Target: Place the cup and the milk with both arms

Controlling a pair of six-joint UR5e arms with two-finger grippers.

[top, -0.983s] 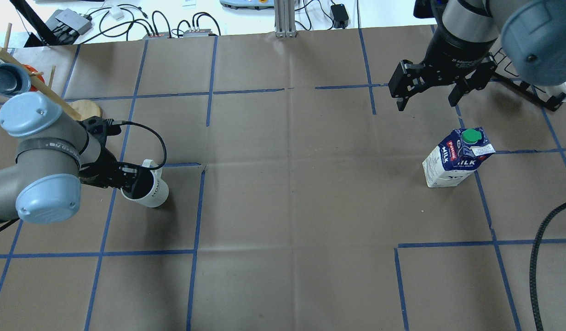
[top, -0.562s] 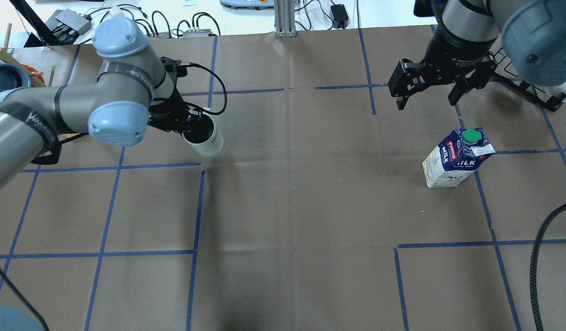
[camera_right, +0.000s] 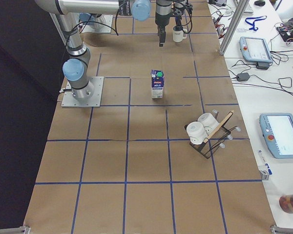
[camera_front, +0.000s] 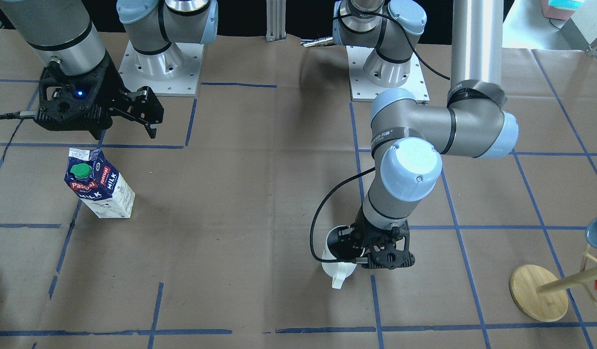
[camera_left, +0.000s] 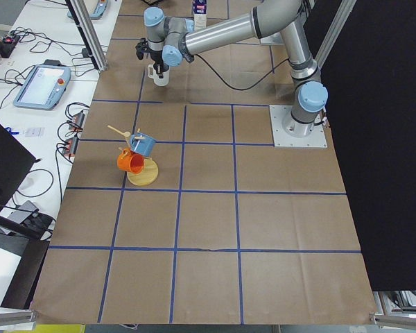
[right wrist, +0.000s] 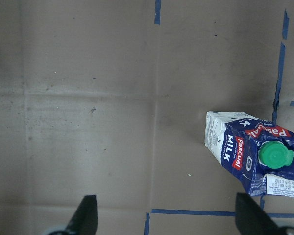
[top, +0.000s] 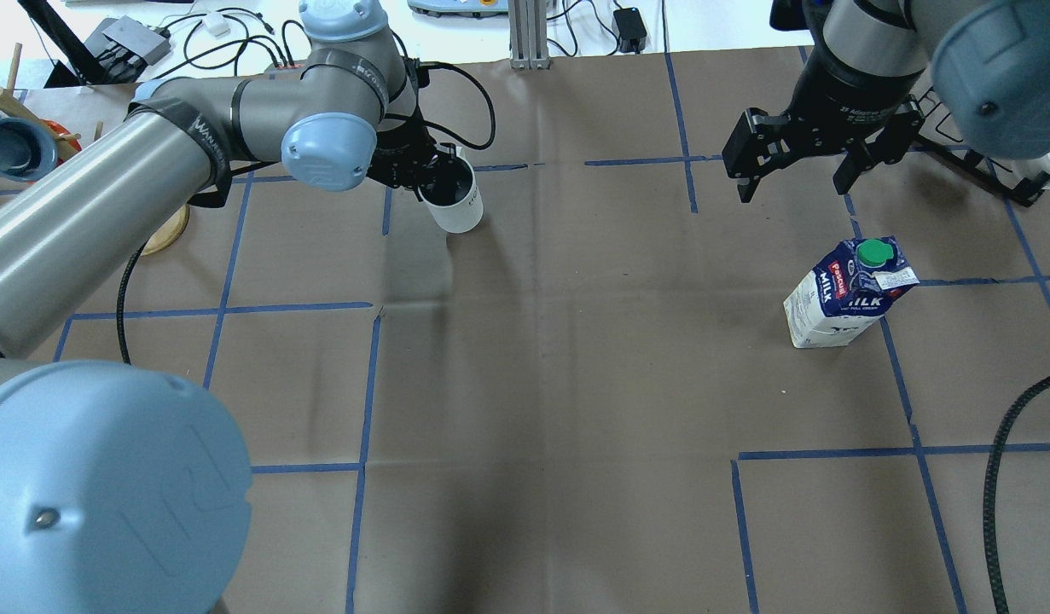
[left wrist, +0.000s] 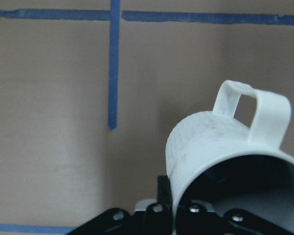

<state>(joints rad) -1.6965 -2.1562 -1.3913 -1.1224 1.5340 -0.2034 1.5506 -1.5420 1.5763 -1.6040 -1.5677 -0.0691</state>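
Left pincer [top: 429,175] is pinching the cup [top: 461,213] by its rim, looks like 1 finger inside and 1 outside. The grip is about a quarter turn round the rim from the handle, so the handle sticks out free and the mug hangs a bit tilted. Going by its shadow I'd say it's off the bench [top: 576,384], over the far middle-left. Right pincer [top: 791,189] is spread wide, hovering just beyond the milk [top: 840,294] without touching it, probably wide enough to straddle the carton. Milk stands upright on the right side, not grabbed yet.
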